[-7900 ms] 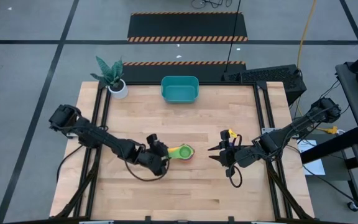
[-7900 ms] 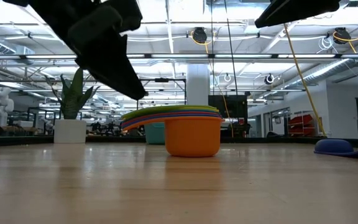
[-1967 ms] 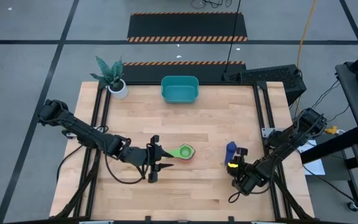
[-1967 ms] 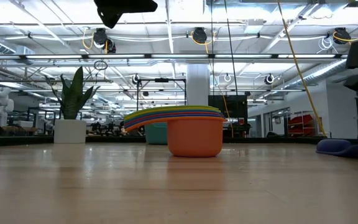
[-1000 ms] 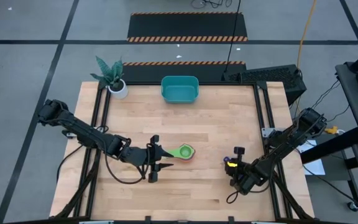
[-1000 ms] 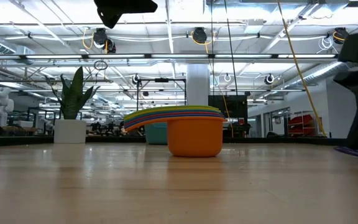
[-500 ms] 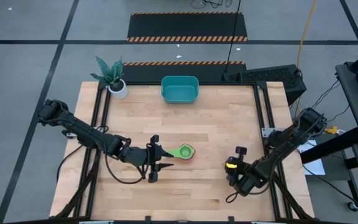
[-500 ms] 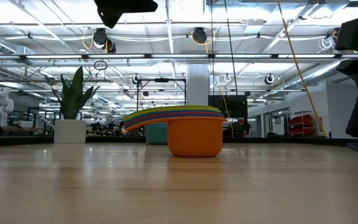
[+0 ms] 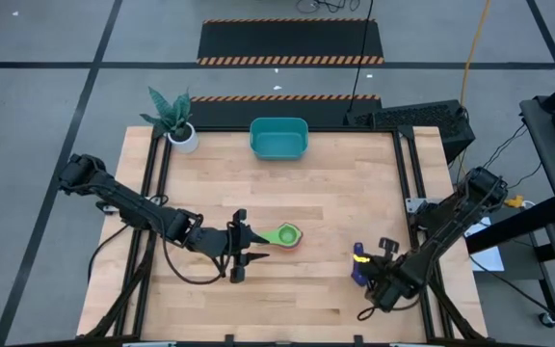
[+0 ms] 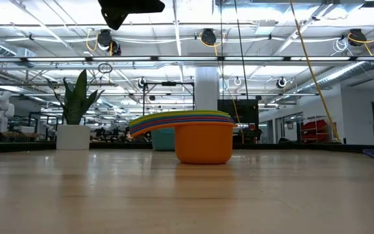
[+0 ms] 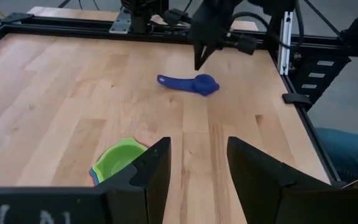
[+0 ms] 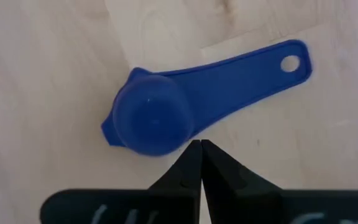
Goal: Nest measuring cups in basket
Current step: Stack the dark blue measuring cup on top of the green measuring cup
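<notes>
Several measuring cups sit nested in a stack, green on top, with the orange cup's base on the table. My left gripper hovers open beside the stack's handles, well above the table. One blue cup lies bowl-down on the wood near the right edge, also seen in the high view. My right gripper is shut, pointing down just above this blue cup and touching nothing. The teal basket stands at the far edge.
A small white pot with a plant stands at the far left corner. Black frame rails run along the table's left and right sides. Bare wood lies between the stack and the basket.
My right gripper has risen off the blue cup, tipped to point more steeply down and rolled about its axis, staying shut. It has left the low view upward. The blue cup lies uncovered on the table.
</notes>
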Robot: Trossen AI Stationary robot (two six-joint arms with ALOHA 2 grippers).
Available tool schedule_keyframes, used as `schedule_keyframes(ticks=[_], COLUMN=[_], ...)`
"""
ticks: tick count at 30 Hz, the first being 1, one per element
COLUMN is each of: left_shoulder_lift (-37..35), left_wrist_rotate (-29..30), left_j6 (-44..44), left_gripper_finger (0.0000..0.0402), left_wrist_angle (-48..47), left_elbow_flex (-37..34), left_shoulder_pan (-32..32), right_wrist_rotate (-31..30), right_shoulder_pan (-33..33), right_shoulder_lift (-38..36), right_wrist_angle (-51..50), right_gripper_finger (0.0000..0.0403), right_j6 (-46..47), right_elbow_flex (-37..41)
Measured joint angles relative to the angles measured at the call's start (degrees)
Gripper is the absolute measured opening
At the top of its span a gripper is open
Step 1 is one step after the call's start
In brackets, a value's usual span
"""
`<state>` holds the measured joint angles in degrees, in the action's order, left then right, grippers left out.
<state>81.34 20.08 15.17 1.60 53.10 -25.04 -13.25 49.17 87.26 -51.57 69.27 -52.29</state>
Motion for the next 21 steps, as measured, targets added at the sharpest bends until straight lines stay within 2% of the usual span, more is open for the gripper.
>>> schedule_keyframes(ticks=[5, 8, 15, 21], left_shoulder_lift=[0.0, 0.0, 0.0, 0.0], left_wrist_rotate=[0.0, 0.0, 0.0, 0.0], left_j6=[0.4, 0.38, 0.19, 0.08], left_gripper_finger=[0.0159, 0.0159, 0.0159, 0.0159], left_wrist_angle=[0.0, 0.03, 0.26, 0.22], left_elbow_flex=[0.0, 0.0, 0.0, 0.0], left_shoulder_pan=[-0.01, 0.0, -0.02, -0.02], right_wrist_rotate=[2.12, 2.86, 1.3, -3.9], right_shoulder_pan=[-0.3, -0.8, -1.34, -1.52], right_shoulder_lift=[0.0, -0.28, -1.44, -3.62], right_wrist_angle=[12.23, 21.29, 23.75, 31.85], right_gripper_finger=[0.0, 0.0, 0.0, 0.0], right_j6=[0.18, -4.02, -4.04, -7.74], right_elbow_flex=[5.68, 9.77, 10.68, 10.73])
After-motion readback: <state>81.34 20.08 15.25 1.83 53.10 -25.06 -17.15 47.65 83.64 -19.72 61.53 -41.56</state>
